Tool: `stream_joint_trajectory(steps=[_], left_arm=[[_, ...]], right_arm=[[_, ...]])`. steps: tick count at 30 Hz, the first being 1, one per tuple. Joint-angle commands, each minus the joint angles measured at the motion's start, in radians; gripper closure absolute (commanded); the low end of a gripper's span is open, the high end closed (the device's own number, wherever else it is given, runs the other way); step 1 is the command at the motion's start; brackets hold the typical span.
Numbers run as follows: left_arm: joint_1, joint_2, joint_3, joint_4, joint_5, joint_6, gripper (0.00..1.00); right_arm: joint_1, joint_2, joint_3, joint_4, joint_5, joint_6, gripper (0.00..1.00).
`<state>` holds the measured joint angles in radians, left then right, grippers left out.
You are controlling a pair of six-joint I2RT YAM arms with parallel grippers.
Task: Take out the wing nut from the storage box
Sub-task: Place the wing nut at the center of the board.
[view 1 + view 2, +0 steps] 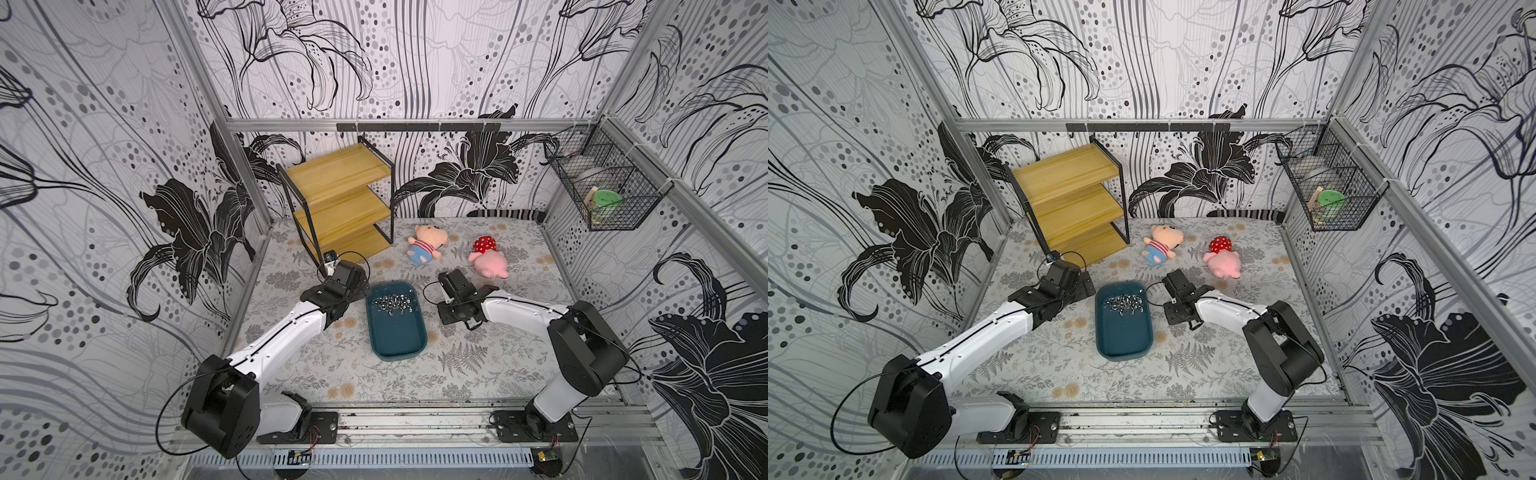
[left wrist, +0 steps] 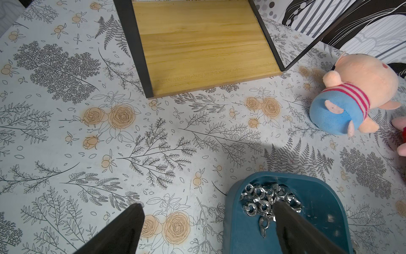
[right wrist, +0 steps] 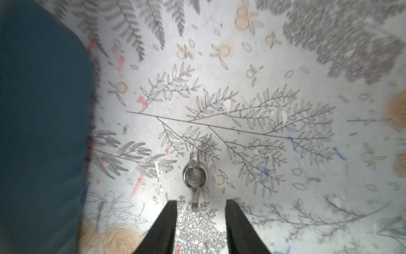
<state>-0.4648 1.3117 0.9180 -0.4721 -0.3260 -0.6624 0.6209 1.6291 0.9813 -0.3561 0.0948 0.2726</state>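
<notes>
Right gripper [image 3: 201, 201] jaws open, ungripped small silver metal wing nut [image 3: 194, 174] lying on floral-print table [image 3: 263, 88]; left gripper [image 2: 207, 204] jaws open.

Both top views are bright and evenly lit, with soft shadows on the tablecloth [image 1: 478, 374] and walls [image 1: 104, 166] bowed at the edges. The right wrist view smears the storage box [image 3: 44, 110] into blur, though the wing nut [image 3: 194, 176] at its centre is fairly sharp. The left wrist view is crisp, with glints on the heap of nuts [image 2: 263, 198].
</notes>
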Motion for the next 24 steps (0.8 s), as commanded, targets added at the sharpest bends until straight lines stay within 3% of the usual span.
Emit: stream_joint_trajectory(steps=[1,7,12,24], left_arm=[[-0.005,-0.019,0.002,0.021,-0.022,-0.014,0.03],[-0.004,-0.023,-0.012,0.024,-0.03,-0.029,0.03],[0.001,-0.047,-0.04,0.03,-0.029,-0.05,0.03],[0.095,-0.144,-0.134,0.039,0.035,-0.064,0.03]], right_arm=[[0.031,-0.072,0.092,-0.056,0.018,-0.016,0.59],[0.17,-0.04,0.26,-0.091,0.045,-0.021,0.62],[0.251,0.031,0.338,-0.045,-0.011,-0.012,0.64],[0.284,0.247,0.382,0.049,-0.079,-0.023,0.66]])
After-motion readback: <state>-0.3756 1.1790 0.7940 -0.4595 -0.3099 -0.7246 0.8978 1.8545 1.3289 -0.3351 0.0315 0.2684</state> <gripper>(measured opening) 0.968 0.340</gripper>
